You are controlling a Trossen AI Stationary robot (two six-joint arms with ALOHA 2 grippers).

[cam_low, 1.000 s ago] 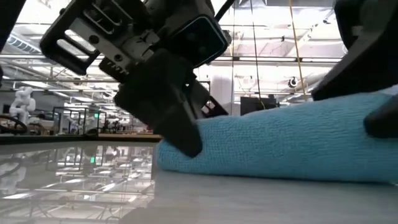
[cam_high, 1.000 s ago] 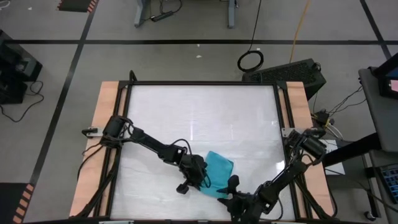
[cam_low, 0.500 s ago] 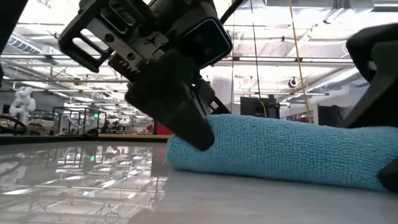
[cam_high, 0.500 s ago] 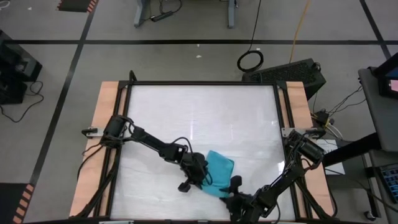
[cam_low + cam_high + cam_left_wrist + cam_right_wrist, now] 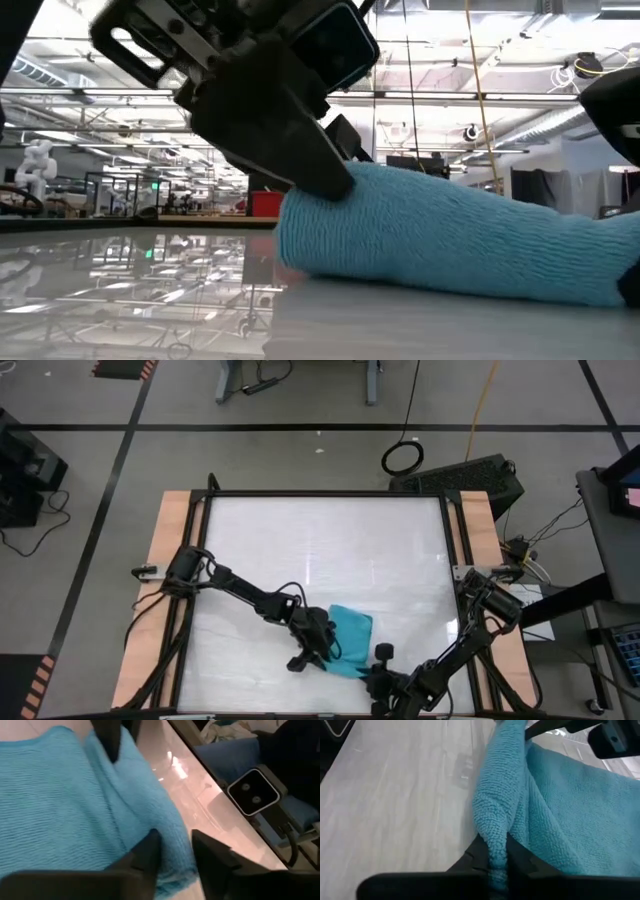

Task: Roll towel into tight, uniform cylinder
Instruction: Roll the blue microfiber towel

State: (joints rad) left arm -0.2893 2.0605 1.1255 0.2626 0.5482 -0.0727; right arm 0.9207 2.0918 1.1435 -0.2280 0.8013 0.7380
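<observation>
Between both grippers lies the soft turquoise-blue cloth towel (image 5: 349, 632); the right gripper (image 5: 492, 856) pinches its edge, the left gripper is opening around it. Both should roll evenly together, probably.

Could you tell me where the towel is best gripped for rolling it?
By its thick rolled edge at the table's near side, where the towel bunches into a ridge. The right tool pinches that fold end-on; the left tool is opening at the other end.

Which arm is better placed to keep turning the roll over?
Probably the right: its end effector grips the towel at the rolled end, on the table. The left end effector is opening at the other end.
</observation>
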